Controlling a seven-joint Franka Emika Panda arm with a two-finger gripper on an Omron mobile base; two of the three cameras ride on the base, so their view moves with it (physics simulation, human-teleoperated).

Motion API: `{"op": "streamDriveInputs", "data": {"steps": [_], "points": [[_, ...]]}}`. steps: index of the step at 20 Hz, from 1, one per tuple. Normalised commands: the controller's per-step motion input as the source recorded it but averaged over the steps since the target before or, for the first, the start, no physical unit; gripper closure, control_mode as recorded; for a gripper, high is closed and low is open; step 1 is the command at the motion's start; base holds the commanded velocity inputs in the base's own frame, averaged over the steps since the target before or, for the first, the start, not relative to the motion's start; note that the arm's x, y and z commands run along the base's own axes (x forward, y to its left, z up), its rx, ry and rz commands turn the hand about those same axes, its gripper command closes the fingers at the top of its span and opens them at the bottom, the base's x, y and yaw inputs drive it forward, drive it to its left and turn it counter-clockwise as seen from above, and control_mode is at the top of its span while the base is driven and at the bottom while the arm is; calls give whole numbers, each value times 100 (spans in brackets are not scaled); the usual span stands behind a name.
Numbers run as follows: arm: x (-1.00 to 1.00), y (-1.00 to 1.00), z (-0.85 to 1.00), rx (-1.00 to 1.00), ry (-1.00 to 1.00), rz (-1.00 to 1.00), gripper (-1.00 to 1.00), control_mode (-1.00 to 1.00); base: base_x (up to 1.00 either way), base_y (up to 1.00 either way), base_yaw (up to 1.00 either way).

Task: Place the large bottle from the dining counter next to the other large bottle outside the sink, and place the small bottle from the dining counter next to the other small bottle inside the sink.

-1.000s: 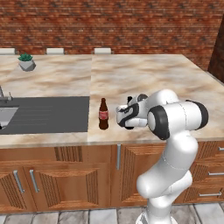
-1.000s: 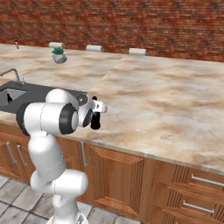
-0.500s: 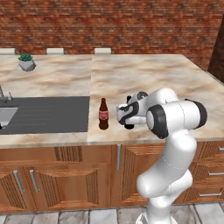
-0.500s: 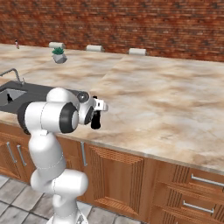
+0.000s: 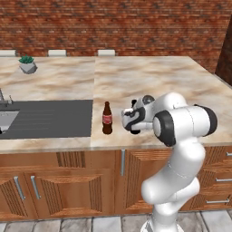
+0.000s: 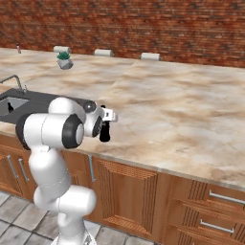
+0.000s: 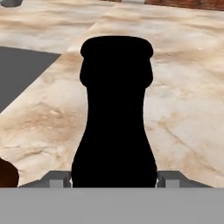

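One sink [image 5: 6, 121] sits at the far left, a grey basin in a dark grey surround [image 5: 54, 118]. One chrome faucet [image 5: 2, 96] stands at the sink's back edge. In the right base view one small dark shape [image 6: 10, 107] stands inside the basin, too small to identify. One potted plant [image 5: 27, 65] sits behind the sink, well apart from it, on the dining counter [image 5: 149, 77]. Three pale blocks line the counter's far edge, the first [image 5: 7, 53] behind the sink and the other two further right. Right of the sink, just off the surround's right edge, one other large bottle [image 5: 107, 118] stands upright on the stone, dark with a red label. Right of that, near it but not touching, is the one gripper [image 5: 130, 121], level and pointing back toward the sink side. The large bottle [image 7: 114, 122] is upright between its jaws; one fingertip [image 7: 59, 177] presses each flank well above the base, so the jaws are part-closed, clamping that bottle. In the right base view the large bottle's dark lower body hangs under the hand; I cannot tell whether it touches the counter. That makes two large bottles, both outside the sink to its right. Reddish wood cabinets [image 5: 81, 181] run below the counter, and a brick wall [image 5: 113, 22] stands behind it.
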Motion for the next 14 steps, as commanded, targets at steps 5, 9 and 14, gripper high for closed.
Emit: {"op": "streamDriveInputs", "data": {"steps": [5,9,14], "points": [[-94,1,-15,-9,-21,0,100,-100,0,0,0],[-64,0,-16,-9,-17,0,100,-100,0,0,0],[-31,0,-4,-3,-15,0,100,-100,0,0,0]]}}
